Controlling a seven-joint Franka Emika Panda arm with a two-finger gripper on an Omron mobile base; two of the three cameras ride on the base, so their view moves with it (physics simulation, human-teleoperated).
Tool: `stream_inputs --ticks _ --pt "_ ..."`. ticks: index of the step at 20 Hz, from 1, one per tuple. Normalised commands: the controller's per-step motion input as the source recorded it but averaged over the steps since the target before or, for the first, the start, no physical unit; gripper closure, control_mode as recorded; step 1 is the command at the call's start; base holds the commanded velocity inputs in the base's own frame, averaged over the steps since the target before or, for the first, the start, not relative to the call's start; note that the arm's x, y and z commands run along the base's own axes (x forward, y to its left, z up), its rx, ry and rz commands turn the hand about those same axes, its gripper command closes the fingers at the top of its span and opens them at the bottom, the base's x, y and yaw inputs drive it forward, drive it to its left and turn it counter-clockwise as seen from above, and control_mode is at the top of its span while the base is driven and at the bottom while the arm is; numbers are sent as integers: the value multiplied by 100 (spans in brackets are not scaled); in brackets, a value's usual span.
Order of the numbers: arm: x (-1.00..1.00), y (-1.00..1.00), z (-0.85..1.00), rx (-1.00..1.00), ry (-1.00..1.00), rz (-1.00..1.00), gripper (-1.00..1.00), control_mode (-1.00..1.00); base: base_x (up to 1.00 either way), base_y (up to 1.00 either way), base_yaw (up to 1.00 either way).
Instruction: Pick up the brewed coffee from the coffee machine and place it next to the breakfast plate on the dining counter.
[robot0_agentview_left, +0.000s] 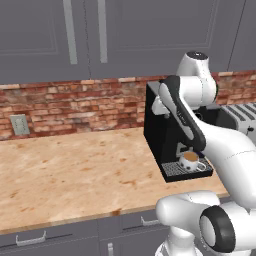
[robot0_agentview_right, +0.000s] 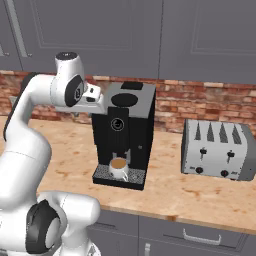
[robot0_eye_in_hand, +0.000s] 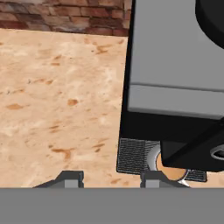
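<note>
My claw (robot0_eye_in_hand: 111, 178) hangs half open and empty high beside the coffee machine (robot0_agentview_right: 122, 135), the mug (robot0_agentview_right: 118, 168) well below on its tray.

A wooden worktop (robot0_agentview_right: 200, 192) backed by red brick carries the coffee machine (robot0_agentview_right: 125, 135) and, well apart to its right, a silver toaster (robot0_agentview_right: 217, 150); both stand upright.

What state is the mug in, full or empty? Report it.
Full. The mug stands upright on the coffee machine's drip tray, light-brown coffee showing inside its rim.
</note>
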Motion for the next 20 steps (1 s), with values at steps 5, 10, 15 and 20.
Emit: stream_inputs --ticks 5,10,15,20 --pt "-14 -18 -45 0 -8 6 -100 -100 0 0 0" --pt "-38 -52 -61 0 -18 23 -100 -100 0 0 0" --pt "-31 -68 -44 0 -9 25 -100 -100 0 0 0" --pt "-9 -82 -54 0 0 22 -100 -100 0 0 0"
